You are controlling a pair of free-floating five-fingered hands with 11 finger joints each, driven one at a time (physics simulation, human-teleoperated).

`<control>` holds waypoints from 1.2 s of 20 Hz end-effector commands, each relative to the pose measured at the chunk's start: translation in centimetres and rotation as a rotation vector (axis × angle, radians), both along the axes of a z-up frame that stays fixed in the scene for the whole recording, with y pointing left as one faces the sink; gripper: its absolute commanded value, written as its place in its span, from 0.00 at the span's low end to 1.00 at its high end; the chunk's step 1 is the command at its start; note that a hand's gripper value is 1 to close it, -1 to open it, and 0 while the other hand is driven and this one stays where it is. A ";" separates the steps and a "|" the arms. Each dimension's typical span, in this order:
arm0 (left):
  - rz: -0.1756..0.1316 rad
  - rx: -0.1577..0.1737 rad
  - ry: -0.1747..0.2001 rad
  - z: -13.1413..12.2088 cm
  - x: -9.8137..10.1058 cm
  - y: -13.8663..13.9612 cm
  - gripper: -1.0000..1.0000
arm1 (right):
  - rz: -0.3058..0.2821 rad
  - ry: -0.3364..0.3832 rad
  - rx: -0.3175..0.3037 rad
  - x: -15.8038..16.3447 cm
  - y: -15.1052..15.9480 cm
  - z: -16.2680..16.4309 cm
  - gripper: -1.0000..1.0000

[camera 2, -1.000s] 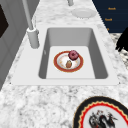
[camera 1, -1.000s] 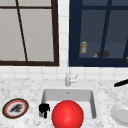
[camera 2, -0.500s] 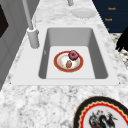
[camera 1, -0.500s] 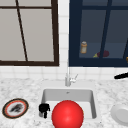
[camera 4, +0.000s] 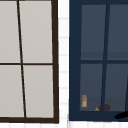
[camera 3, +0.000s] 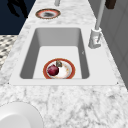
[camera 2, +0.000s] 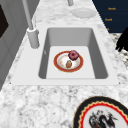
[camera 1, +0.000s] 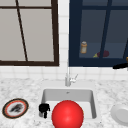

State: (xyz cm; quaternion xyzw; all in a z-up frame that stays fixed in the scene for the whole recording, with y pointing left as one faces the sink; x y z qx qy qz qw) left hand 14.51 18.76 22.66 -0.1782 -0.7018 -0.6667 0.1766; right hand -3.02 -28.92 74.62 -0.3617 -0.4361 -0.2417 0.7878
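left hand (camera 1: 44, 108) curled, holding nothing, at the rim of the smooth white sink (camera 1: 47, 94), beside a glossy red ball (camera 1: 67, 114). right hand (camera 1: 120, 66) flat, fingers straight, by the dark glazed cabinet (camera 1: 98, 32).

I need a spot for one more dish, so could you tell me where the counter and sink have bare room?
Bare marble lies between the patterned plate and the sink, and between the sink and the white plate. The basin's middle is crowded by the red-rimmed plate.
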 end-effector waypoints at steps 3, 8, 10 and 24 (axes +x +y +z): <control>0.000 0.000 0.000 0.0 0.0 0.0 0.50 | -0.032 -0.019 0.070 4.2 0.6 1.1 0.00; 0.000 0.000 0.000 0.0 0.0 0.0 0.50 | -0.018 0.002 0.099 8.0 -0.4 2.4 0.00; 0.000 0.000 0.000 0.0 0.0 0.0 0.50 | -0.016 0.007 0.120 9.6 -1.6 2.8 0.00; 0.000 0.000 0.000 0.0 0.0 0.0 0.50 | 0.085 -0.069 0.127 15.6 -6.8 0.6 0.00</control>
